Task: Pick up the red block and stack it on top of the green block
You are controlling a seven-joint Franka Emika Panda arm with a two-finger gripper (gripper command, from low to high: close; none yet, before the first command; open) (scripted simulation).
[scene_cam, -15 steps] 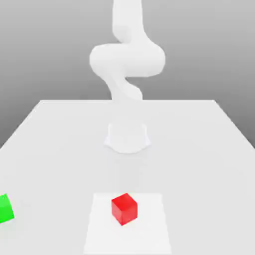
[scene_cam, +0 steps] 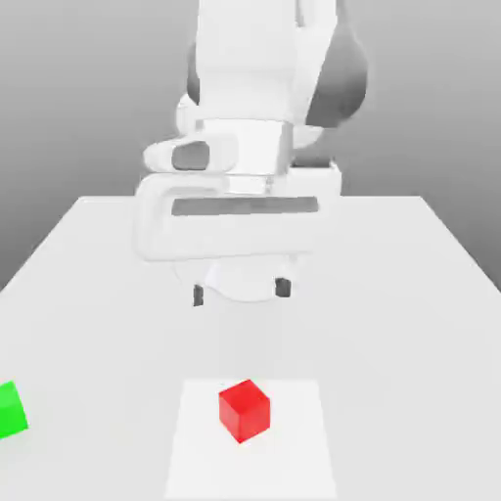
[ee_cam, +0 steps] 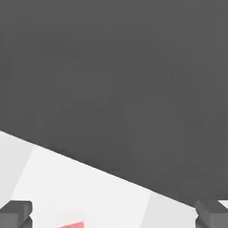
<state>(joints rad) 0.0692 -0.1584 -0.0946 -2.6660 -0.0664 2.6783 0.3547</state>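
Red block [scene_cam: 244, 410] sits mid-table, green block [scene_cam: 11, 410] at its edge.

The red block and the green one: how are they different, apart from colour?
The red block sits on a paler square patch of the table, turned so a corner faces the camera; the green block rests on the plain tabletop. The red block is fully in frame near the middle; the green block is cut off at the exterior view's left edge. Both look like similar-sized cubes, lying apart and untouched.
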